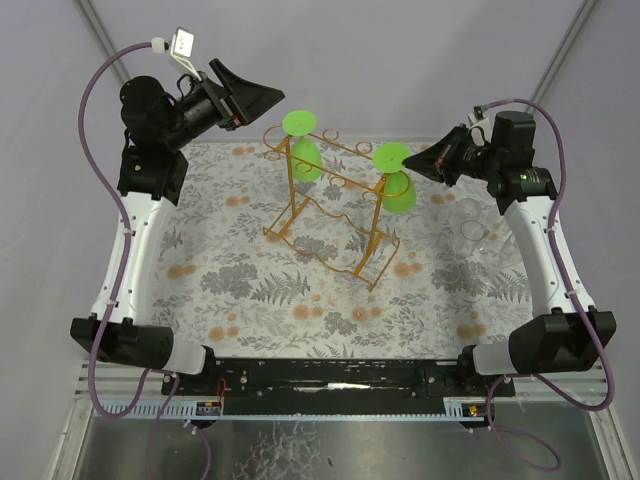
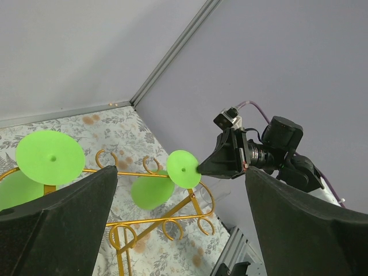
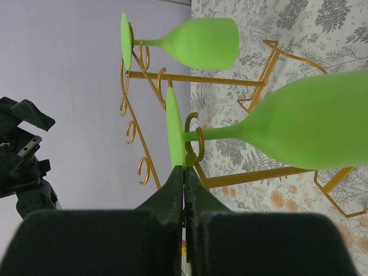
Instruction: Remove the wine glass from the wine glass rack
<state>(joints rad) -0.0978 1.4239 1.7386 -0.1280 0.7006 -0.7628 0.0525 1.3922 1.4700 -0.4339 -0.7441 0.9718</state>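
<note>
green wine glass (image 1: 400,188) hangs bowl-down at the right end of the wine glass rack (image 1: 330,220), foot resting on the rails. right gripper (image 3: 184,170) jaws are together right at the foot's rim; can't tell if they actually nip it. left gripper (image 1: 268,96) jaws wide apart, nothing btwn, far left. risks: thin edge hold slips & glass drops onto bench (image 1: 250,290); stem snags a curled loop, so the pull drags the prob. light rack over w/ the other glass (image 1: 306,158).
</note>
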